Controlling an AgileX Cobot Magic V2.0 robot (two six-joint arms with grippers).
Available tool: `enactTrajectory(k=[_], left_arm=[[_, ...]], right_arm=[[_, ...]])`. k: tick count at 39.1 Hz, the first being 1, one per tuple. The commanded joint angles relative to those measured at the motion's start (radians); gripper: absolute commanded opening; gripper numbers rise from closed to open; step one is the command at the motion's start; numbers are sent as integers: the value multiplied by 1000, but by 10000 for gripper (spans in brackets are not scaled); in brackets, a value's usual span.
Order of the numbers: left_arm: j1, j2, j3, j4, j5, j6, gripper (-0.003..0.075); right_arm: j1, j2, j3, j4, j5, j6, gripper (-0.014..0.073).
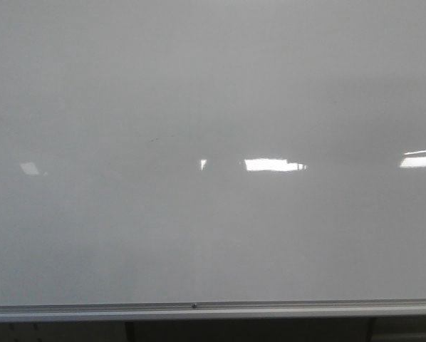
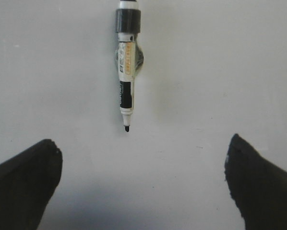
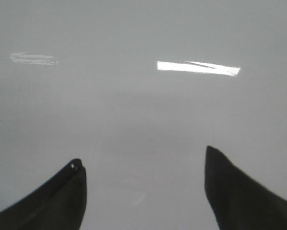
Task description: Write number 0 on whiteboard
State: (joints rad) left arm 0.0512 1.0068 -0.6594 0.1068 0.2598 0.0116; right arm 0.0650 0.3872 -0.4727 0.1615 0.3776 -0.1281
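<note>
The whiteboard (image 1: pixel 213 107) fills the front view, glossy pale grey, with its silver frame strip (image 1: pixel 213 309) along the lower edge. No number 0 shows on it in any view. In the left wrist view a white marker pen (image 2: pixel 126 67) with a black label and a bare black tip (image 2: pixel 127 128) lies on the table, tip pointing toward my left gripper (image 2: pixel 142 153). That gripper is open and empty, short of the tip. My right gripper (image 3: pixel 144 165) is open and empty over bare board (image 3: pixel 143 115). Neither gripper shows in the front view.
Bright rectangular light reflections lie on the board (image 1: pixel 273 164), at its right edge (image 1: pixel 421 159) and in the right wrist view (image 3: pixel 198 67). A dark gap (image 1: pixel 248 330) runs under the frame strip.
</note>
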Motion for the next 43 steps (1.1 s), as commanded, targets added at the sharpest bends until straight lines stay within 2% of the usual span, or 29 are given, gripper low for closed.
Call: enactTrajectory(k=[1,16,26,38,43], left_arm=[[20,97,-94,15,-104,-5,650],[50,383,-249,15,-155,-5,629],[50,492,-310,15,-159,-5,550],[50,538,-318,15,-172,-5,480],[50,538,-318,15,-177,-5,394]], right_arm=[[1,13,-38,4,-73,-2,540],[1,13,-38,4,-72,-2,540],[1,13,-38,4,-52,-2,540],[1,13,-38,4,-45,-2,540],[1,13,-38,4,-45,-2,540]])
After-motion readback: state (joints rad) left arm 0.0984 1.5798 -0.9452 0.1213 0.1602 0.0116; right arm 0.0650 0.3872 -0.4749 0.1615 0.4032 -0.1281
